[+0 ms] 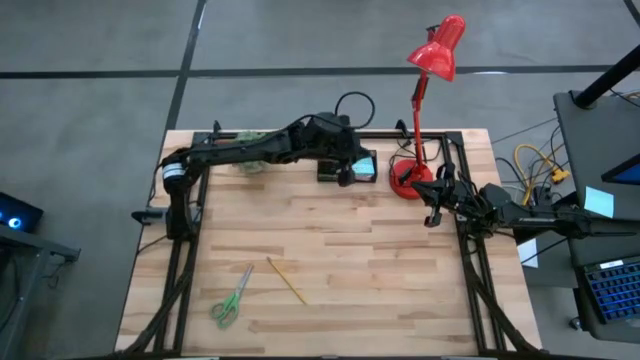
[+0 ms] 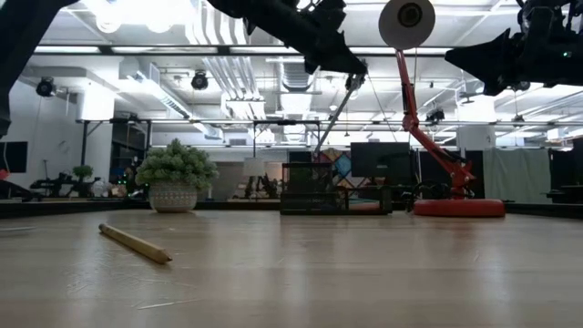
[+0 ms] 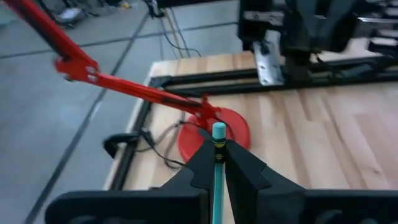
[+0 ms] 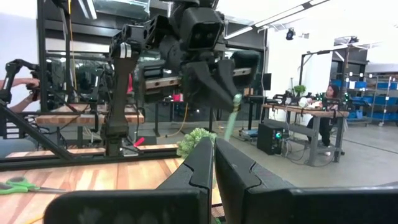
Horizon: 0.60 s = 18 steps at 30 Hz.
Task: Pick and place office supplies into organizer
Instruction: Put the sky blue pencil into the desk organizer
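**Pen held above the organizer, ready to drop in**

Nearest the front edge lie the scissors and the pencil, both untouched. Farther back, the left gripper is clenched on the pen, raised over the organizer beside the lamp. The pen looks near upright, its long axis along the fingers. Best to centre it over an open compartment, lower, then let go. The right gripper waits at the right edge, closed on nothing.

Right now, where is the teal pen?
The teal pen is clamped in the left gripper, above the organizer at the table's far edge, beside the red lamp.
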### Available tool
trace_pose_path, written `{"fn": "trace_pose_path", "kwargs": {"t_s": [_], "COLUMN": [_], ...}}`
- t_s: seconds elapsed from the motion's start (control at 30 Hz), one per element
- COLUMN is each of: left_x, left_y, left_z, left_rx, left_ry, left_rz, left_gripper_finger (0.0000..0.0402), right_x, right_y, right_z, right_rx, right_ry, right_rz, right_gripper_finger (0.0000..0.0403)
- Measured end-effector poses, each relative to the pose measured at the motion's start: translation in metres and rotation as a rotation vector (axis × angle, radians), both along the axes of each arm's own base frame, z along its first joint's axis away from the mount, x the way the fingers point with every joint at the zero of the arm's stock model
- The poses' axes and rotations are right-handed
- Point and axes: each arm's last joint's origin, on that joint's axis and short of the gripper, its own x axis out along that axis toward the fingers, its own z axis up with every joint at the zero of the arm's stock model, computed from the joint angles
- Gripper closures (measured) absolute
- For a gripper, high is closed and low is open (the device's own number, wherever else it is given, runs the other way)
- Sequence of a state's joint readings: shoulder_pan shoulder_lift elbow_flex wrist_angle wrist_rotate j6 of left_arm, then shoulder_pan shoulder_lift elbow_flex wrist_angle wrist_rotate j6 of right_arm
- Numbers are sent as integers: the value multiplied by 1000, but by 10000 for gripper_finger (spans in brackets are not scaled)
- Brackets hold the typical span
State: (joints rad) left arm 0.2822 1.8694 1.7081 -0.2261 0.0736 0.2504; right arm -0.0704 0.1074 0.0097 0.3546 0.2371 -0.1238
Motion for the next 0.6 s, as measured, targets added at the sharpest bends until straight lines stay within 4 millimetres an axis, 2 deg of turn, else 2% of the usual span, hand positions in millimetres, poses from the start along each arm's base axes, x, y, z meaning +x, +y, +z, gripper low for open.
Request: {"fn": "trace_pose_path", "kwargs": {"t_s": [0.6], "left_x": [-7], "left_y": [38], "left_z": [13], "left_rx": [76], "left_ry": [-174], "left_rz": [83], "left_gripper_finger": [394], "right_x": [0], "right_y": [0], "right_z": [0], "right_rx": [1], "right_ry": [5], "right_rz": [0], "right_gripper_finger": [394]}}
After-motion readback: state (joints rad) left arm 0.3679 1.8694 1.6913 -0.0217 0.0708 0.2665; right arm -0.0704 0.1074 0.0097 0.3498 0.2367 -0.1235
